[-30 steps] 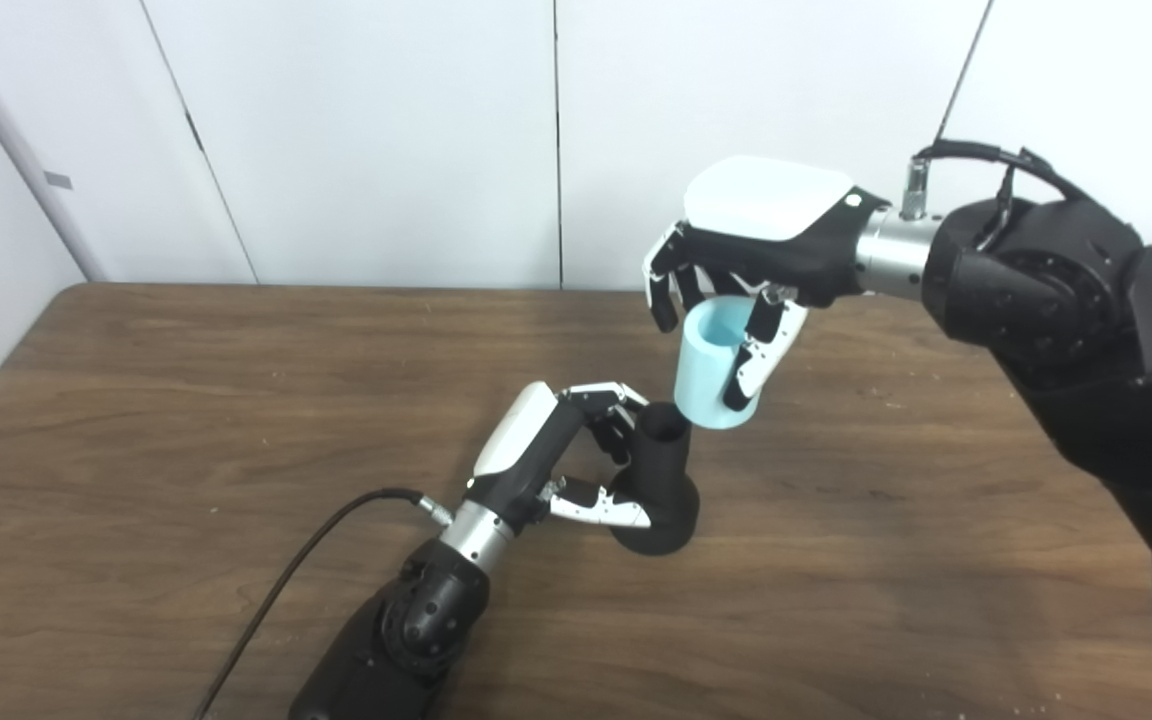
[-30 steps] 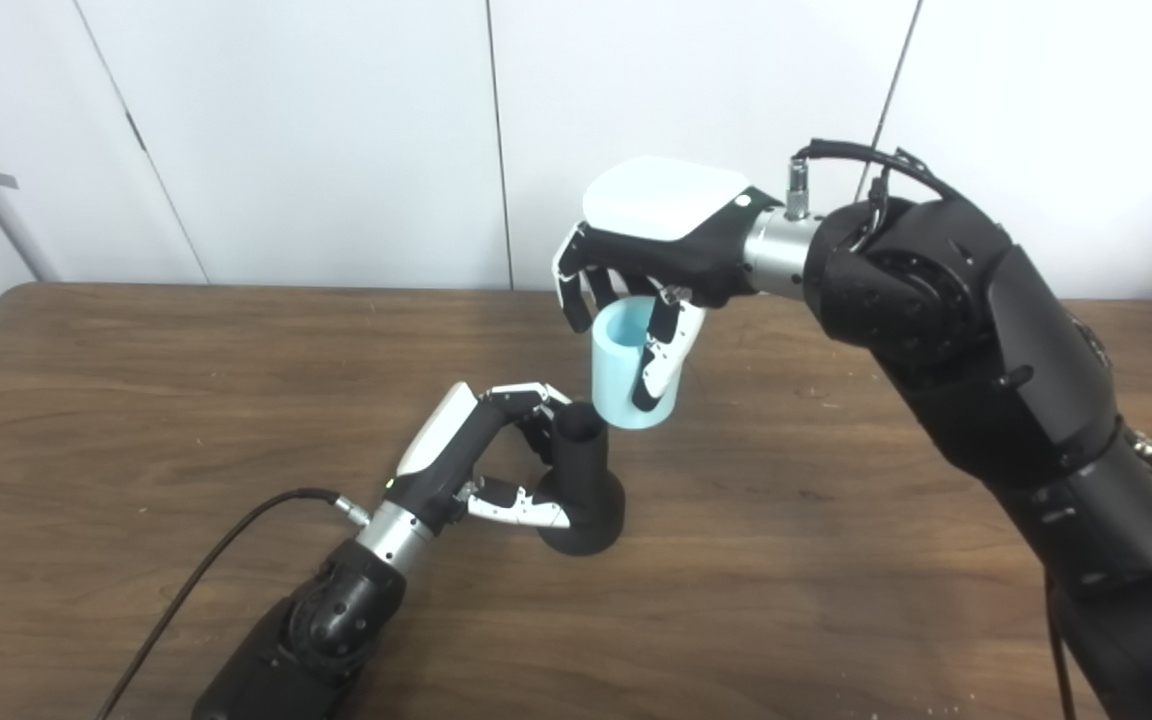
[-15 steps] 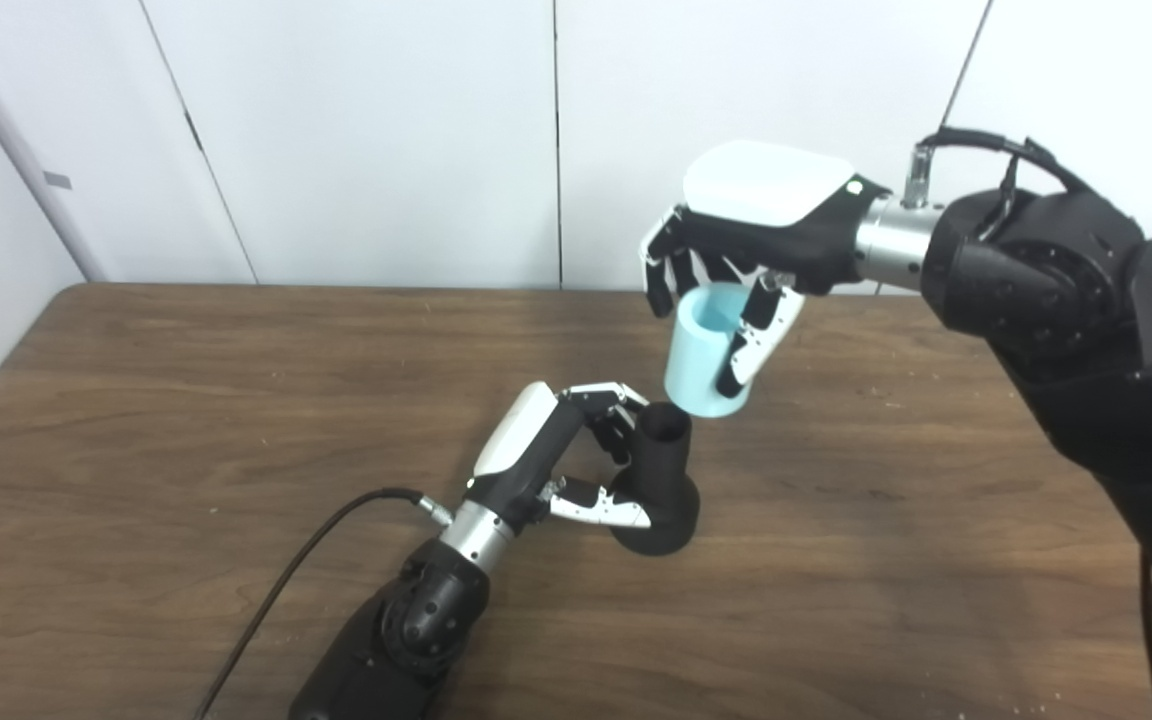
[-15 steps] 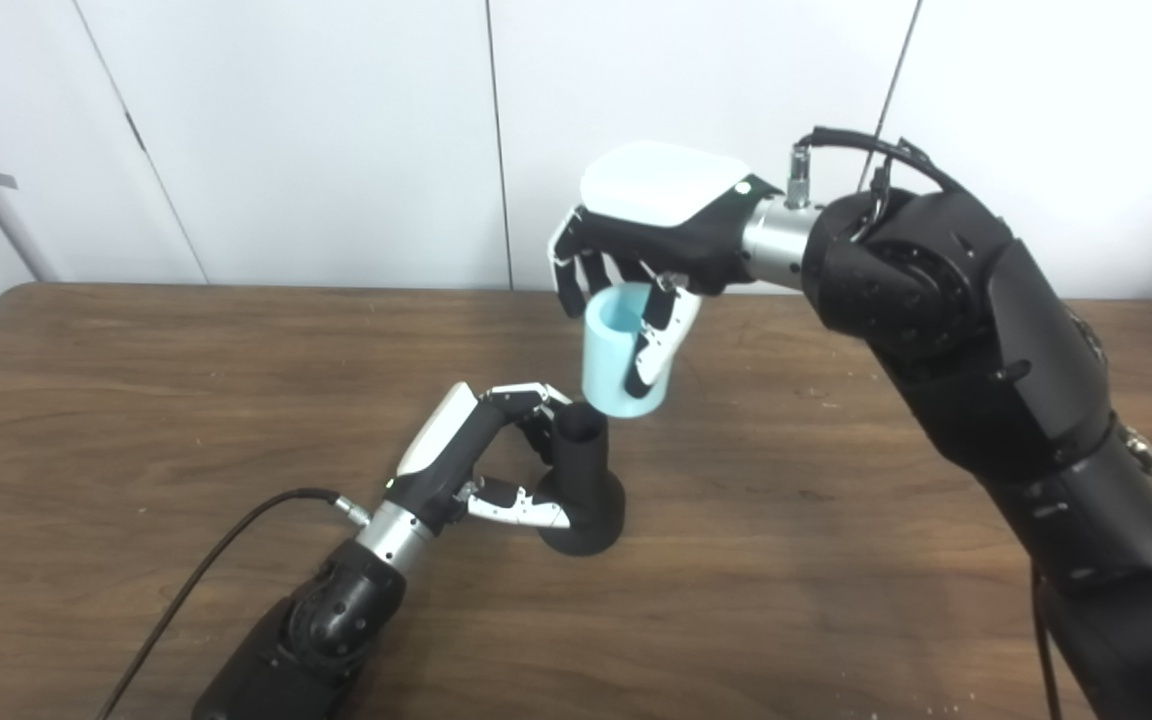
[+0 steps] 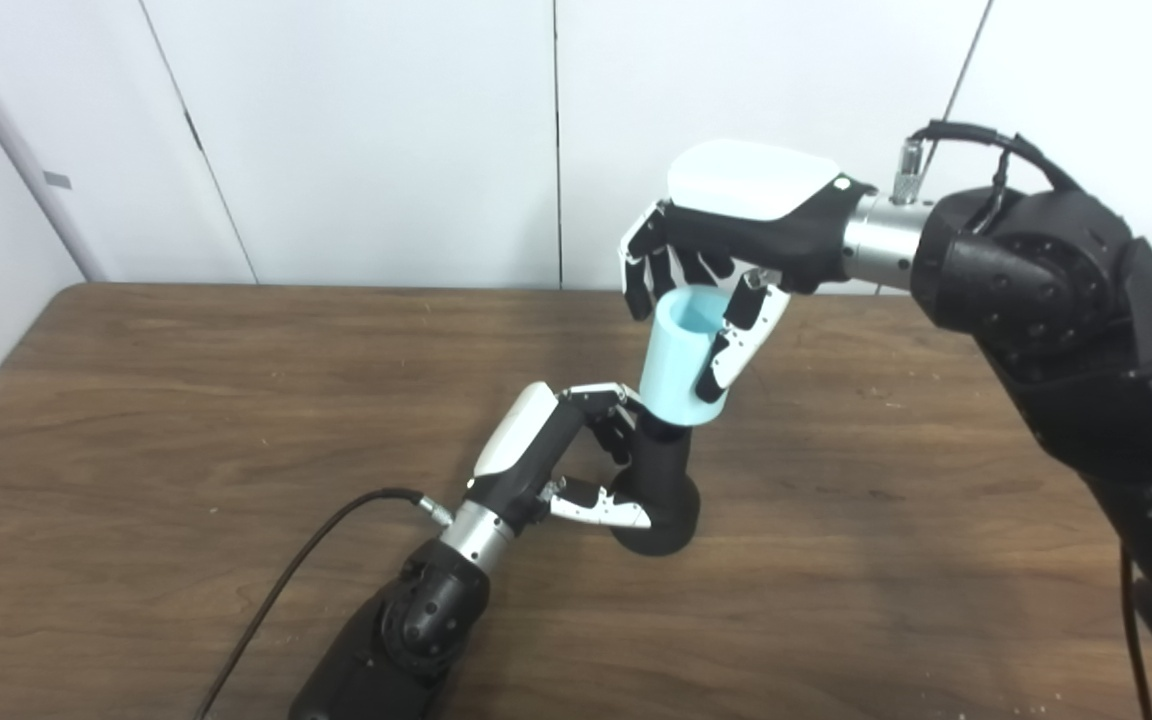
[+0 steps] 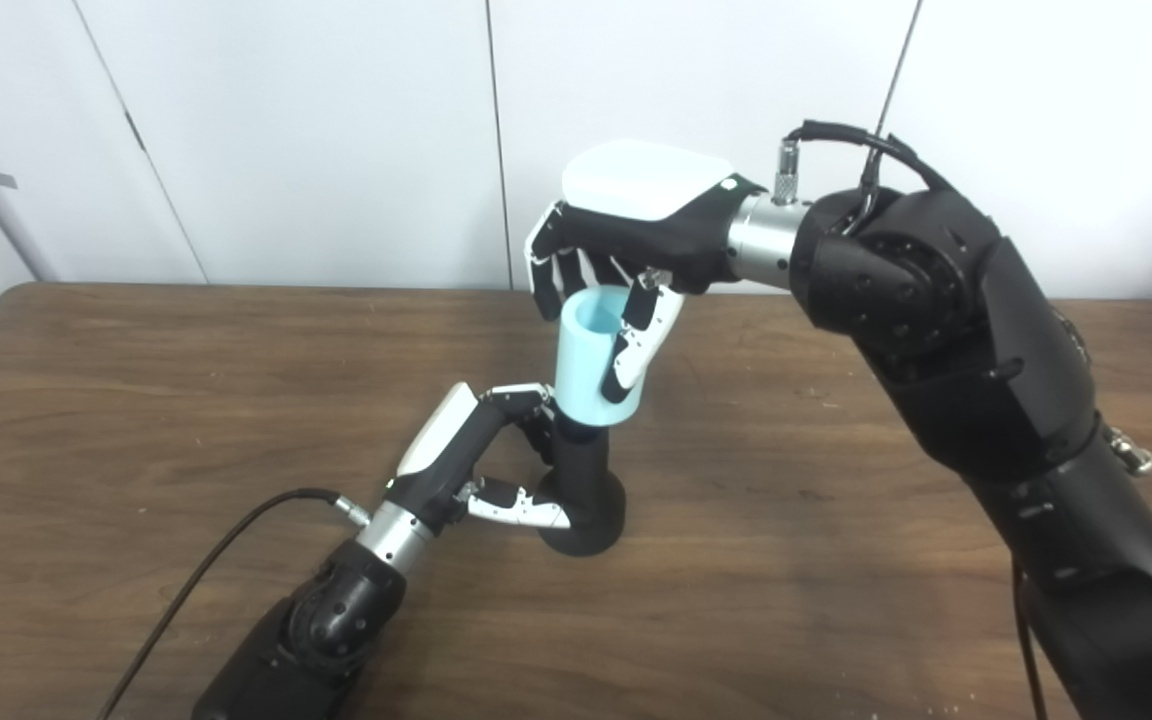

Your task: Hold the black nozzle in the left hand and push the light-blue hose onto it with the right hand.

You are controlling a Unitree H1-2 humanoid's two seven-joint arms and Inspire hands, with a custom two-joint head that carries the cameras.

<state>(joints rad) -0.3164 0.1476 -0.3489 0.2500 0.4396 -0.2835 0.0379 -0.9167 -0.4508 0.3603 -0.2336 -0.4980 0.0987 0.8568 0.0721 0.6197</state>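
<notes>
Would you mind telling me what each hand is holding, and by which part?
The left hand grips the black nozzle around its neck and rounded base. The right hand holds the light-blue hose by its upper sides.

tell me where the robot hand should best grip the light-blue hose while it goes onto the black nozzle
Probably the upper wall, from above, as the right robot hand does now: fingers wrapped round the outside near the open top. The light-blue hose stands nearly upright and its lower rim sits over the black nozzle neck, which the left robot hand holds, so the bottom must stay free.
</notes>
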